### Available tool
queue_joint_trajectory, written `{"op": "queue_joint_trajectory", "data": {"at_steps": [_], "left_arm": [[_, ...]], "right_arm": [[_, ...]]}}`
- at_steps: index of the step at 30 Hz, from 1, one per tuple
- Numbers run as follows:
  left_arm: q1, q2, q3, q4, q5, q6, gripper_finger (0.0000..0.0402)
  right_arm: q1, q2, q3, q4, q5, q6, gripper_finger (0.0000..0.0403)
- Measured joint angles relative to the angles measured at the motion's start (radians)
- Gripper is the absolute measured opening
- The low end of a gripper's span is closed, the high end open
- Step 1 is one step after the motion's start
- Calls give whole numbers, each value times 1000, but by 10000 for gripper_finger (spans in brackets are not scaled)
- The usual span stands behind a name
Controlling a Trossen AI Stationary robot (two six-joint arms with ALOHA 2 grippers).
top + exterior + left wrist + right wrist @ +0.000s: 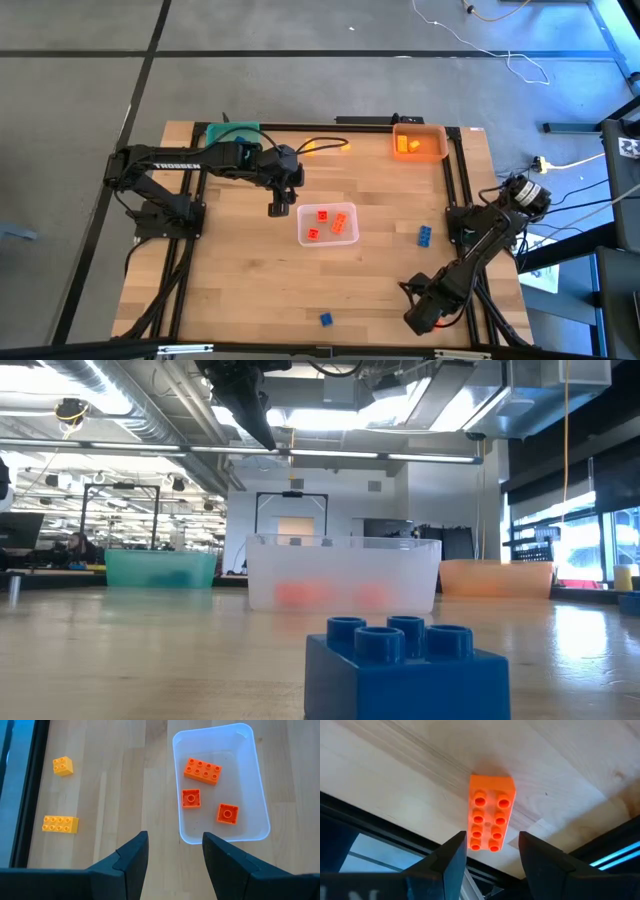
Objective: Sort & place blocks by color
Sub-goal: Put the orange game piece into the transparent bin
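Observation:
My left gripper [280, 207] [175, 837] is open and empty, hovering just left of the clear bin [328, 226]. Three red-orange blocks [202, 771] lie in that bin. Two yellow blocks [60, 824] rest on the wood near the table's far edge. My right gripper [420, 318] [492, 837] is open at the near right corner, pointing down. Its fingers are still above an orange eight-stud block [491, 810] that lies flat on the table. Two blue blocks [425, 236] [325, 319] sit on the table, one of them close up in the low view [405, 665].
An orange bin [420, 142] with yellow-orange blocks stands at the far right corner. A teal bin [232, 131] at the far left is partly hidden by my left arm. A dark metal frame runs along the table's edges. Bare wood lies near and left of the clear bin.

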Motion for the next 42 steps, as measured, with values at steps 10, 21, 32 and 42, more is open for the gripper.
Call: {"op": "queue_joint_trajectory", "data": {"at_steps": [10,21,32,42], "left_arm": [[0,0,0,0,0,0,177],[0,0,0,0,0,0,177],[0,0,0,0,-1,0,177],[0,0,0,0,-3,0,177]], "right_arm": [[7,37,-1,44,-1,-1,181],[8,122,-2,46,-7,-23,181],[9,147,2,48,19,-23,181],[9,149,1,42,48,-24,144]]}}
